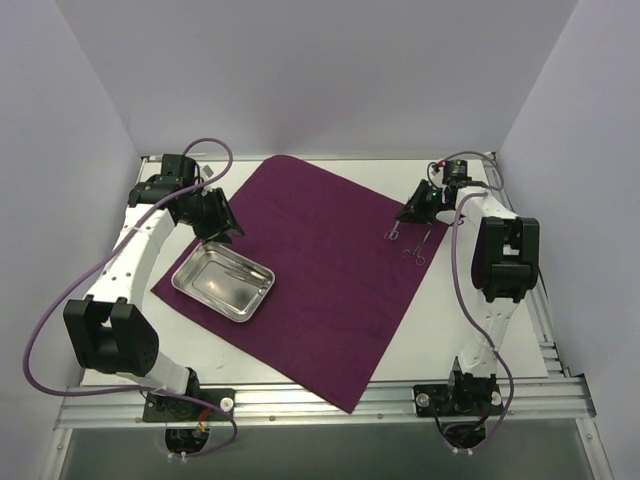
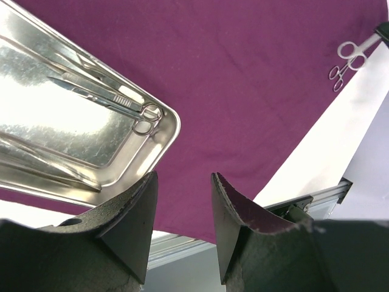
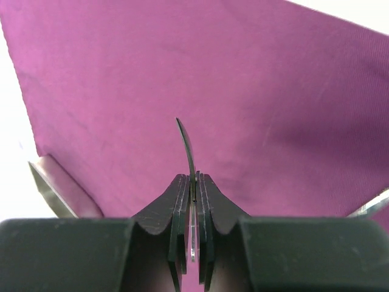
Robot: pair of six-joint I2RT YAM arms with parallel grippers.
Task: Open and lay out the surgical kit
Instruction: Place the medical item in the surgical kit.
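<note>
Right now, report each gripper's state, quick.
Left gripper: open, holding nothing.
Right gripper: closed on a thin curved metal instrument.

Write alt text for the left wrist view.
The left gripper, jaws open, hovers near the corner of a steel tray holding ring-handled instruments on a purple cloth. One more instrument sits at the cloth's far edge, and another is held up by the right gripper.

Cloth wrap (image 1: 330,270): uniform dark magenta-purple, fine weave visible up close. Tray (image 1: 222,281) and instruments (image 1: 415,248): bright mirror-silver steel. My left gripper (image 2: 183,179) and right gripper (image 3: 191,177): matte black; my arms (image 1: 140,250) white, cables (image 1: 456,262) lilac.
</note>
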